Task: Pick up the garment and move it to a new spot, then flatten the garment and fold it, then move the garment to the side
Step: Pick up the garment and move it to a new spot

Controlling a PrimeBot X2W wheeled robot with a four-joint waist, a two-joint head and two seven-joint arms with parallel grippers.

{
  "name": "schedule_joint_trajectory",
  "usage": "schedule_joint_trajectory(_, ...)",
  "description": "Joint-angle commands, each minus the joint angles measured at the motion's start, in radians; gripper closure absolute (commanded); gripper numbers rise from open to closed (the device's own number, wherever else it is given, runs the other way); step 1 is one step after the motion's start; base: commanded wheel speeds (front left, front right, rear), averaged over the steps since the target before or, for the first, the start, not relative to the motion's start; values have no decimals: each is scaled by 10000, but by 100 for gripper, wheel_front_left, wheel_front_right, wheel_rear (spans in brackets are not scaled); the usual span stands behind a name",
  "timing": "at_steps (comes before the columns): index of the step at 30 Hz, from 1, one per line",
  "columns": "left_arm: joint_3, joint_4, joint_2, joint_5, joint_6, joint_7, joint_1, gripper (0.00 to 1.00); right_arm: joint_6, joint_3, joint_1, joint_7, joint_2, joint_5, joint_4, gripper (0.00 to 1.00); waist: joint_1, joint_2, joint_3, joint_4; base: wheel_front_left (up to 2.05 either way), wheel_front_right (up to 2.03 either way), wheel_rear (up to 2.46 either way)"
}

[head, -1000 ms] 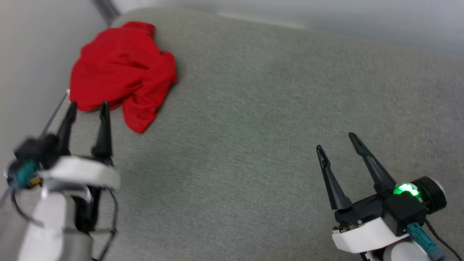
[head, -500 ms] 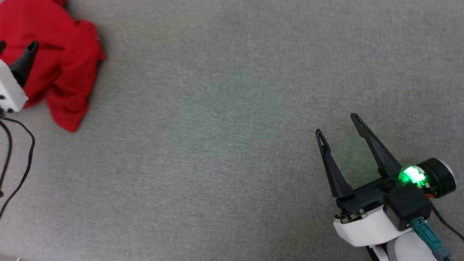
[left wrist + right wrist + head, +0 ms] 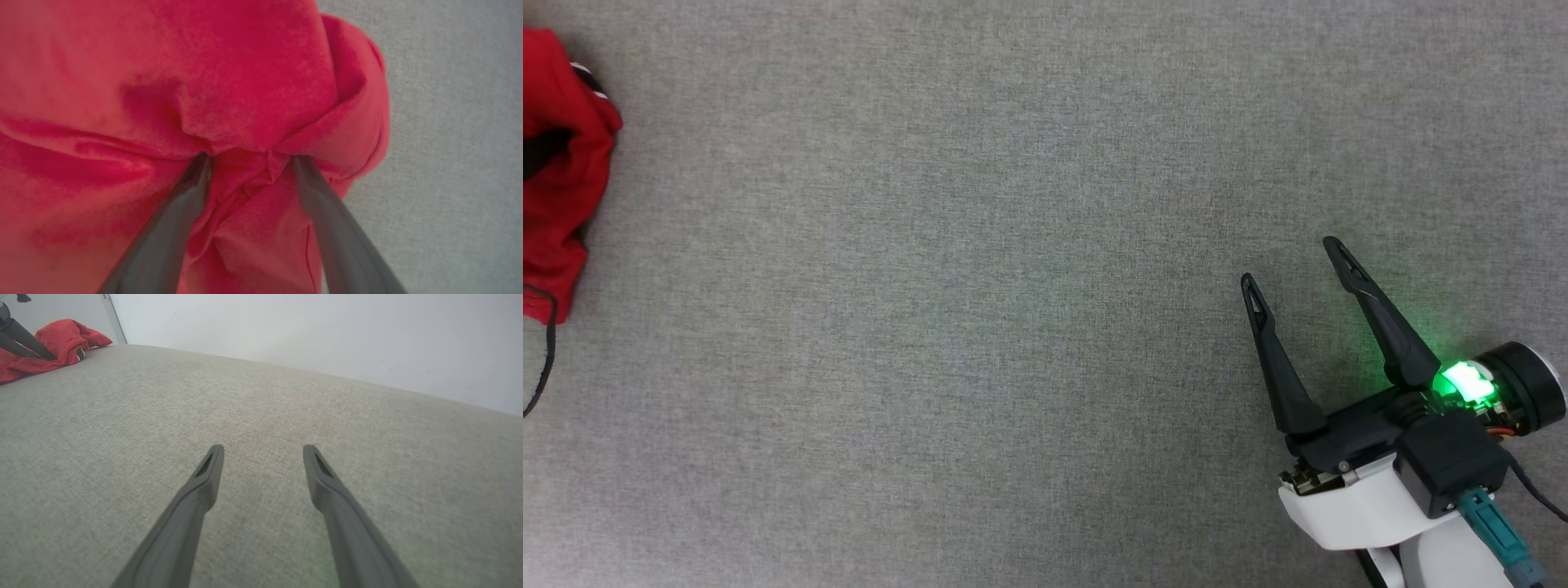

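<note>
The garment (image 3: 556, 180) is a crumpled red heap at the left edge of the head view, with a bit of white-striped trim showing at its top. In the left wrist view the red cloth (image 3: 204, 81) is seen very close. My left gripper (image 3: 249, 158) is open, both tips pressed into the cloth with a raised fold between them. From the right wrist view the garment (image 3: 61, 343) lies far off at the upper left, a left finger (image 3: 24, 337) resting on it. My right gripper (image 3: 1290, 262) is open and holds nothing, low over the grey surface (image 3: 263, 449).
A wide grey fabric surface (image 3: 1013, 327) stretches between the garment and my right gripper. A pale wall (image 3: 286, 326) runs behind its far edge. A thin black cable (image 3: 547, 359) loops at the left edge below the garment.
The head camera has swung, so the garment slid to the picture's left edge. My left gripper went from just short of the garment onto it. The right gripper has moved down and sideways.
</note>
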Motion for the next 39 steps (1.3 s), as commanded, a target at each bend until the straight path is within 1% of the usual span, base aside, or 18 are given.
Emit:
schedule_joint_trajectory(1, -148, 118, -122, -28, 13, 139, -36, 0, -3, -25, -146, -34, 32, -37, -50, 0, -2, 0, 87, -41, 0, 0, 0)
schedule_joint_trajectory(3, -363, 277, -234, -134, 13, 437, 15, 1, -3, -34, -146, -40, 43, -115, -73, 0, -2, 0, 150, -35, 0, 0, 0)
schedule_joint_trajectory(4, -415, 404, -401, -292, 13, 557, -45, 100, -3, -53, -139, -40, 47, -154, -69, 0, -2, 0, 163, -15, 0, 0, 0)
schedule_joint_trajectory(6, -446, 403, -554, -401, 11, 391, -99, 100, -3, -78, -147, -44, 58, -173, -12, 0, -2, 0, 119, 15, 0, 0, 0)
schedule_joint_trajectory(9, -544, 313, -562, -330, -10, -92, -84, 100, -3, -40, -186, -56, 73, -171, 131, 0, -2, 0, -87, 39, 0, 0, 0)
schedule_joint_trajectory(11, -614, 164, -493, -363, -10, -477, -52, 100, -3, -15, -230, -70, 88, -128, 213, 0, -2, 0, -301, 33, 0, 0, 0)
schedule_joint_trajectory(12, -644, -63, -381, -577, -1, -960, 84, 100, -3, 6, -264, -85, 131, -58, 388, 0, -2, 0, -726, -10, 0, 0, 0)
schedule_joint_trajectory(14, -811, -345, -291, -662, -1, -1175, 220, 100, -3, 45, -259, -91, 182, 10, 540, 0, -2, 0, -1064, -83, 0, 0, 0)
schedule_joint_trajectory(17, -1243, -1043, -95, -569, -1, -1624, 436, 100, -3, 18, -192, -103, 250, 93, 777, 0, -2, 0, -1620, -210, 0, 0, 0)
schedule_joint_trajectory(21, -1804, -1813, -40, -330, 0, -2567, 687, 100, -3, -34, -104, -102, 352, 251, 1058, 0, -2, 0, -2396, -462, 0, 0, 0)
schedule_joint_trajectory(25, -2496, -2431, -280, -171, -2, -3097, 903, 100, -3, 31, 83, -106, 439, 403, 1229, 0, -2, 0, -3132, -821, 0, 0, 0)
schedule_joint_trajectory(28, -3057, -2931, -563, -64, -2, -3135, 1065, 100, -3, 6, 226, -106, 503, 516, 1314, 0, -2, 0, -3588, -1128, 0, 0, 0)
schedule_joint_trajectory(33, -3822, -3694, -1378, 148, -2, -3362, 1369, 100, -3, -53, 451, -106, 560, 698, 1379, 0, -2, 0, -4131, -1656, 0, 0, 0)
schedule_joint_trajectory(36, -4203, -3959, -2043, 272, -2, -3516, 1494, 100, -3, -94, 563, -106, 576, 765, 1367, 0, -2, 0, -4285, -1997, 0, 0, 0)
schedule_joint_trajectory(39, -4545, -3944, -2944, 342, 38, -3708, 1544, 100, -3, -134, 533, -107, 579, 901, 1302, 0, -2, 0, -4325, -2372, 0, 0, 0)
